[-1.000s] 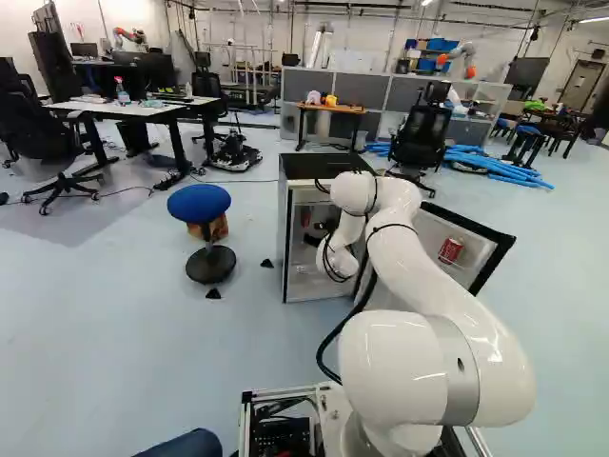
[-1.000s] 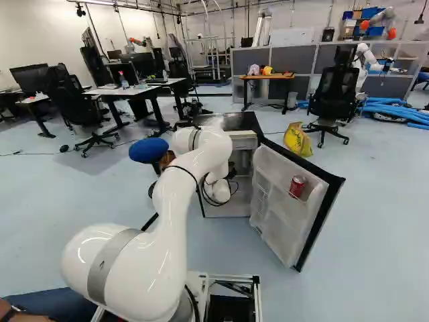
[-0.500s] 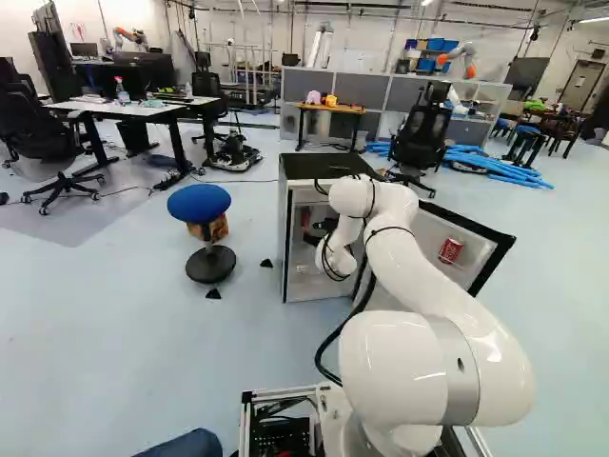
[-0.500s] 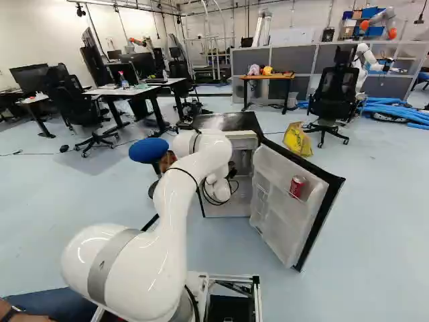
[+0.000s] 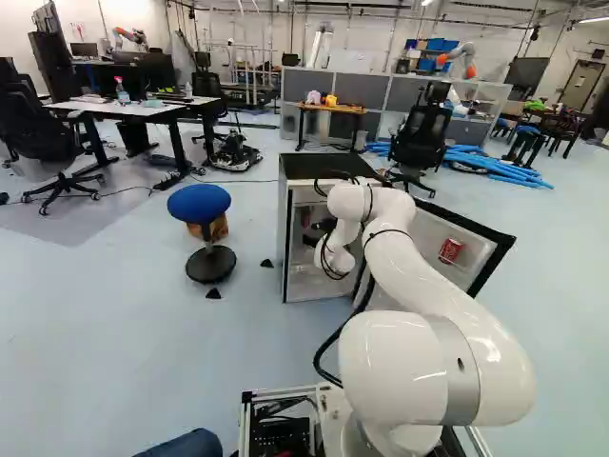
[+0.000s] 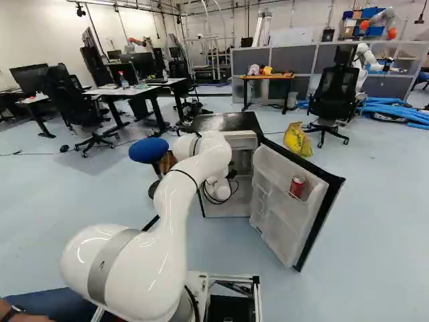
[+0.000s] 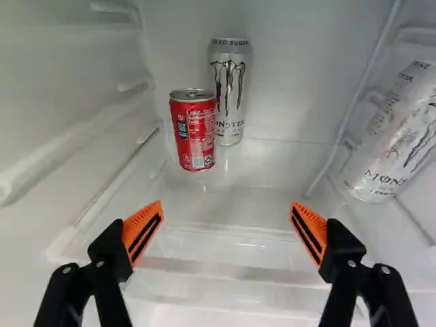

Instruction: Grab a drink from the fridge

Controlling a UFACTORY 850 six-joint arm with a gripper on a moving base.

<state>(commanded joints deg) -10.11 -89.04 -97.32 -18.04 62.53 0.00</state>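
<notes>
In the left base view the dark gripper [image 5: 325, 227] is partly hidden at the opening of the small fridge [image 5: 284, 228], whose door [image 6: 278, 201] stands open. From the wrist, the gripper [image 7: 227, 233] shows wide-spread orange pads with nothing between them. Ahead of it, nearer one finger's side, a red can [image 7: 194, 129] stands upright on the shelf [image 7: 238, 204]. A taller silver can [image 7: 229, 92] is just behind and beside it. Another silver can [image 7: 395, 133] appears tilted off to the other side. One more red can [image 6: 297, 186] sits in the door rack.
Left of the fridge stands a blue stool [image 5: 199, 203]. Behind the open door are a yellow bag [image 6: 297, 139] and a black office chair [image 6: 335, 94]. The fridge's inner side wall [image 7: 75, 88] runs close beside the gripper. Another robot [image 6: 365, 59] stands farther back.
Slight arm motion only: its forward joint has sunk a little and shifted left in the left base view. The base, fridge and door-rack can have not moved.
</notes>
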